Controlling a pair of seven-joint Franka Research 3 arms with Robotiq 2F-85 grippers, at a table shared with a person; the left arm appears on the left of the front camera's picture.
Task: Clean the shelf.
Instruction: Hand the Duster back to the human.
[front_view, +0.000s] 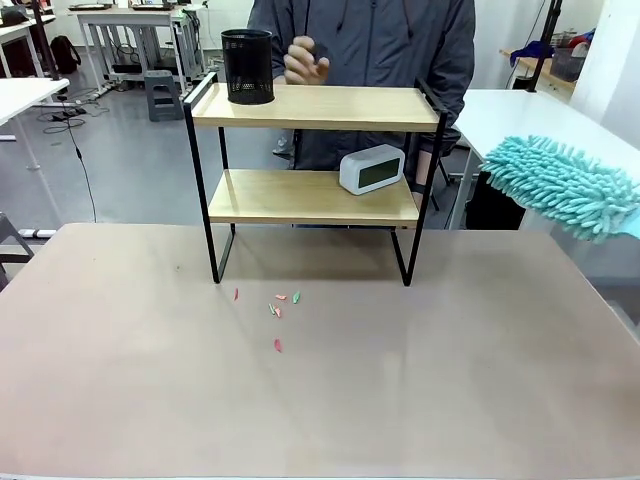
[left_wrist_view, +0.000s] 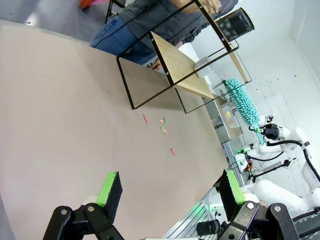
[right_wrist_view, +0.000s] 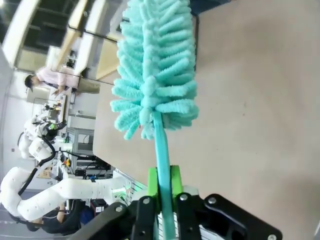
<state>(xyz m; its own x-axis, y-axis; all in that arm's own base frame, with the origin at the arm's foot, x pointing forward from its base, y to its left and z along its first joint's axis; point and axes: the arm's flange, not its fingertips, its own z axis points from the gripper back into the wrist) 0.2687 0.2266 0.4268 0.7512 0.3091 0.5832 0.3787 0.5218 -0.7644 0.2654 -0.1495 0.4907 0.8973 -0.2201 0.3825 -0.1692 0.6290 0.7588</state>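
1. Sweeping the top board of the small black-framed, light-wood two-tier shelf (front_view: 315, 107) first looks the sound order. Lay the fluffy teal microfibre duster (front_view: 560, 185) flat along the board and draw it end to end with light pressure.
2. The right gripper (right_wrist_view: 165, 182) is clamped on the duster's thin teal handle, low on the stick, so a hard push would likely lever it loose.
3. The left gripper (left_wrist_view: 171, 190) hangs over the beige table (front_view: 450, 380), jaws wide apart and empty.
4. Work round the black mesh pen cup (front_view: 247, 66) at the top board's left end and the white digital clock (front_view: 372, 168) on the lower board. A person's hand (front_view: 305, 62) is beside the cup.
5. The shelf stands upright at the table's far middle. Its long axis runs left to right and its open front faces the robot. The duster is off its right end, not touching.
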